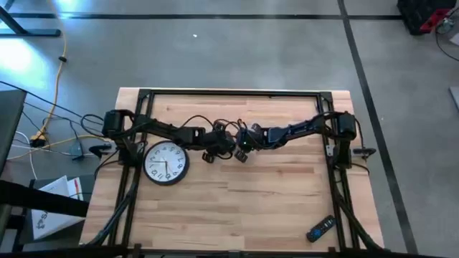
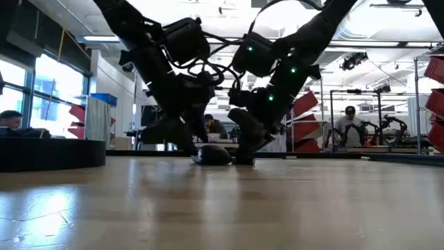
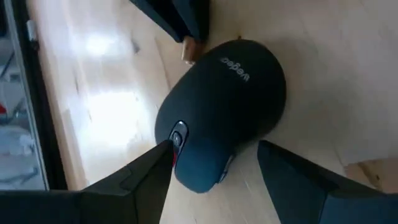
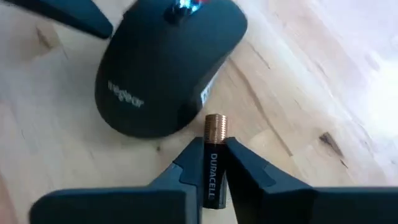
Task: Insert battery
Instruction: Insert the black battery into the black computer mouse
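Where the right wrist view looks past its own fingers, the battery (image 4: 212, 163) reads "DURACELL" in pale letters along a black body, with a copper end pointing toward the mouse (image 4: 168, 62). Grey lettering on the mouse's black shell is visible in both wrist views but too soft to read with confidence.

Right tool (image 4: 212, 167): narrow, clamped on the battery's black section; the copper end sticks out past the fingertips, just beside the mouse's rear edge. Whether it touches the shell cannot be told.

Left tool (image 3: 214, 163): wide, one finger on each side of the mouse's front end near the scroll wheel. The finger (image 3: 144, 175) on the wheel side looks to be against the shell; the other stands a little apart.

Mouse sits top side up on the wooden tabletop (image 1: 244, 193), near the middle of its far half, between the two tools in the high view. Low view shows both arms coming down to it at the tabletop.

Also on the tabletop: a round white wall clock (image 1: 166, 162) under the left arm, and a dark remote control (image 1: 320, 228) near the front right corner, well apart from the work.
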Action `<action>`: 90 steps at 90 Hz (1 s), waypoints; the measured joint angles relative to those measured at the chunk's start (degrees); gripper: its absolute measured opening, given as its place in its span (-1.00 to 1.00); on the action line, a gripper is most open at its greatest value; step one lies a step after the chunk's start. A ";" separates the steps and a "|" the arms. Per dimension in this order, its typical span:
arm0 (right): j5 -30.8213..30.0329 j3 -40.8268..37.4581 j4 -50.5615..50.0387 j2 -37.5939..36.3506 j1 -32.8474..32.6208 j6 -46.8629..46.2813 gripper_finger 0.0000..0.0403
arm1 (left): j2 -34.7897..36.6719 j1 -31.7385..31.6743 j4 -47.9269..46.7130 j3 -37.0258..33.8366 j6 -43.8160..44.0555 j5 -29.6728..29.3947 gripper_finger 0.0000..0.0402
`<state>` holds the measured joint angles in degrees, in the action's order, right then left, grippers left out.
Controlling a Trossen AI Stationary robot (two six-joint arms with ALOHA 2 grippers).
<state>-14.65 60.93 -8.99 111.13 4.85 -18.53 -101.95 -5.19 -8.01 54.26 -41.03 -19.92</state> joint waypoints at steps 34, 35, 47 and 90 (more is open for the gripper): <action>1.31 -1.63 4.54 0.09 -0.15 -0.03 -0.46 | -0.02 -2.92 2.34 0.11 -2.83 3.01 0.10; 1.44 -2.02 5.39 0.09 -0.17 -0.08 -0.46 | -0.11 -3.09 2.36 0.13 -2.83 3.29 0.10; 2.85 -6.65 13.87 -0.12 -0.18 -2.68 -0.45 | -0.87 -4.19 2.14 0.26 -2.57 5.63 0.10; 2.47 -8.17 15.71 -0.13 1.24 -0.58 -0.45 | -1.77 0.60 -4.70 1.41 5.05 3.30 0.10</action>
<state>-12.19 52.76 6.72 111.00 6.09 -19.11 -103.72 -4.59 -12.71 55.67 -35.98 -16.62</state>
